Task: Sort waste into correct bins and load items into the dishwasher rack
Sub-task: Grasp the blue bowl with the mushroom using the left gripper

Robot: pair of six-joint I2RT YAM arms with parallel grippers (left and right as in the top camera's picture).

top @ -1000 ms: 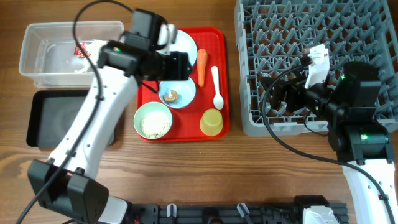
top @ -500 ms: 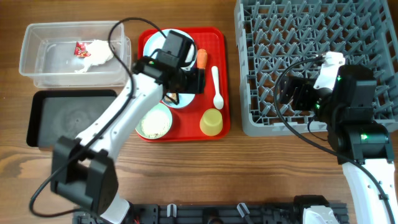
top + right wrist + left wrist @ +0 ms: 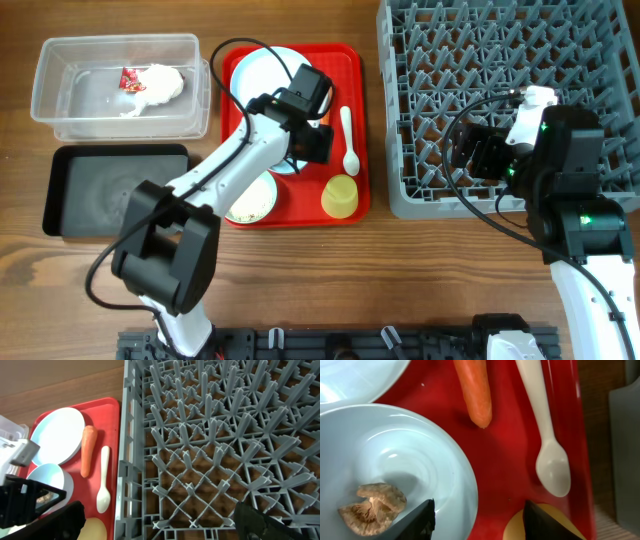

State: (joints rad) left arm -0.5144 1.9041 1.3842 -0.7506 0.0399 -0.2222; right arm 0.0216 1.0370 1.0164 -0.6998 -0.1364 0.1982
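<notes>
- On the red tray (image 3: 512,465), a small blue bowl (image 3: 405,460) sits near the carrot (image 3: 474,390), with a mushroom (image 3: 372,502) inside it.
- Left gripper (image 3: 477,517) hangs wide and empty, one finger on each side of the bowl's right rim.
- Bowl looks stiff, smooth and probably slippery; pinch the rim and keep it level, since the mushroom is light and soft.
- Right gripper (image 3: 162,521) is wide and empty above the rack (image 3: 225,435).

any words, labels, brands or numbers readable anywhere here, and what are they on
No text can be read in any view.
Red wrapper in the clear plastic bin: may carry print, too small and blurred to read.
Red tray and dishwasher rack: no markings visible.
</notes>
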